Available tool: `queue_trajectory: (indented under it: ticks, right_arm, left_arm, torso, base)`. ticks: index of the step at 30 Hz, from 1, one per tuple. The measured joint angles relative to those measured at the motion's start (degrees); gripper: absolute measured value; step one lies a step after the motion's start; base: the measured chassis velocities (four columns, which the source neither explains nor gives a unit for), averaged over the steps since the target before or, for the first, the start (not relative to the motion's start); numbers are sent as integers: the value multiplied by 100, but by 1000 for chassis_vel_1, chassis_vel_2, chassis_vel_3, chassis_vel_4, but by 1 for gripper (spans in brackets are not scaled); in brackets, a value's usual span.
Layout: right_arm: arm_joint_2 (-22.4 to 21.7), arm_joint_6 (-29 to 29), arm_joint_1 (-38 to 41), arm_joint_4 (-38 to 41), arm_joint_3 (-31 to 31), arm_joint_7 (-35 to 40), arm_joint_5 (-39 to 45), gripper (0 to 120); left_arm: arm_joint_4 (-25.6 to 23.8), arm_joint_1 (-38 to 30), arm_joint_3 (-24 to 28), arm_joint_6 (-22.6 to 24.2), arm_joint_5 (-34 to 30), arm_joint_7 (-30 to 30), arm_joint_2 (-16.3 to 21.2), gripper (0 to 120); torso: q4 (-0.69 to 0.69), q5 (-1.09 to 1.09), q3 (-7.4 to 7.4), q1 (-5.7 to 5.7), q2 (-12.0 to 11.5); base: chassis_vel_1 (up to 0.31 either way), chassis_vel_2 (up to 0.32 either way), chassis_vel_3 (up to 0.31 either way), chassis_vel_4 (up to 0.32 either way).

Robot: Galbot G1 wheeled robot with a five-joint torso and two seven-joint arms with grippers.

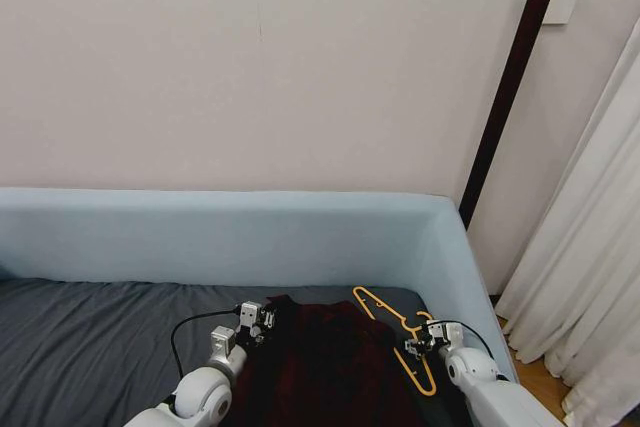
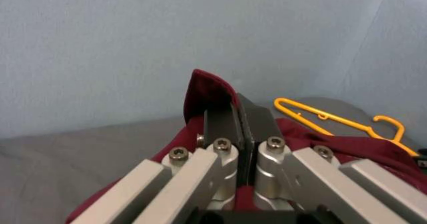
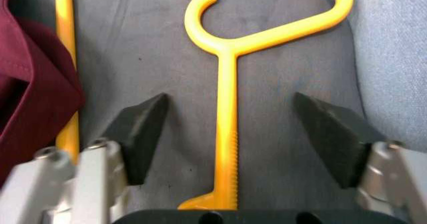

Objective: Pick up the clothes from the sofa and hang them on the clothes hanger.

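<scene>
A dark red garment point(image 1: 325, 367) lies spread on the grey sofa seat point(image 1: 80, 347). My left gripper point(image 1: 262, 319) is shut on its far left corner, and a red fold point(image 2: 208, 92) sticks up between the closed fingers point(image 2: 223, 124). A yellow clothes hanger point(image 1: 395, 332) lies on the seat to the right of the garment. My right gripper point(image 1: 418, 342) is open low over it, and the hanger's straight bar point(image 3: 227, 134) runs between the two black pads point(image 3: 143, 131). The garment's edge point(image 3: 33, 89) lies over the hanger's long bar.
The light blue sofa back point(image 1: 220, 237) and right armrest point(image 1: 455, 267) rise close behind and beside both grippers. A dark wooden post point(image 1: 505, 87) stands behind the armrest. White curtains point(image 1: 590, 267) hang on the right.
</scene>
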Motion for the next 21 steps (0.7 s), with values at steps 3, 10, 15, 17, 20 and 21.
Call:
queue_trajectory:
  ticks: [3, 10, 15, 17, 20, 21]
  right_arm:
    - [-9, -2, 0, 0, -18, -20, -20, 61]
    - [-28, -7, -7, 5, -87, -87, -57, 35]
    - [-37, -7, -9, 13, -100, -90, -66, 16]
    - [-40, -7, -8, 14, -101, -90, -67, 13]
    - [-49, -2, -8, 14, -99, -90, -66, 5]
    - [-52, 0, -8, 14, -97, -90, -66, 5]
  left_arm:
    - [18, -7, -1, 0, -2, 9, 9, 0]
    - [47, 2, -16, -5, 0, 44, 6, 0]
    - [40, 13, -29, -7, 4, 45, 2, 0]
    - [39, 15, -33, -8, 5, 46, 4, 0]
    - [36, 15, -40, -12, 5, 50, 14, 0]
    - [36, 15, -41, -12, 5, 52, 17, 0]
  torso:
    - [0, 0, 0, 0, 0]
    - [0, 0, 0, 0, 0]
    - [0, -1, 0, 0, 0]
    - [0, -1, 0, 0, 0]
    - [1, 0, 0, 0, 0]
    - [1, 1, 0, 0, 0]
  base:
    - [0, 0, 0, 0]
    - [0, 0, 0, 0]
    - [0, 0, 0, 0]
    - [0, 0, 0, 0]
    - [0, 0, 0, 0]
    - [0, 0, 0, 0]
